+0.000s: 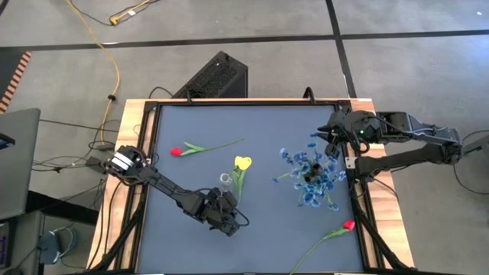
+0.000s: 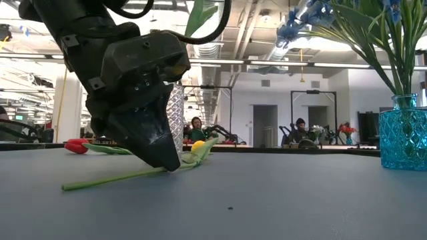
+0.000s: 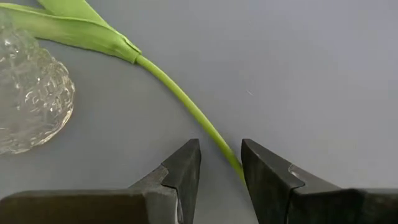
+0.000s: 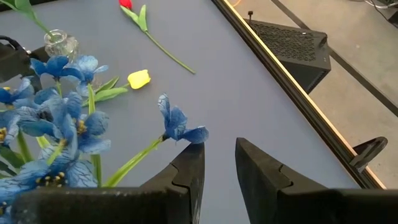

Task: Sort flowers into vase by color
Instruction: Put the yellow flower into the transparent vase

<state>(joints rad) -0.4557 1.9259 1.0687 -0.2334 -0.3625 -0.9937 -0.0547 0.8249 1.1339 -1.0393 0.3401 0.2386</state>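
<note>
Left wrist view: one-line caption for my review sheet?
Left tool open, fingers straddling the yellow tulip's stem on the grey table, clear glass vase beside it.

The left arm reached from the left edge of the desk toward its middle front, elbow bent, its wrist pitched steeply down. The left gripper (image 3: 221,165) stood with its tips at the desk surface, jaws parted by a narrow gap, one either side of a thin stem without pressing it. The right arm folded back on itself along the right edge, and the right gripper (image 4: 219,163) hung raised near the far right corner, jaws slightly apart and holding nothing.
</note>
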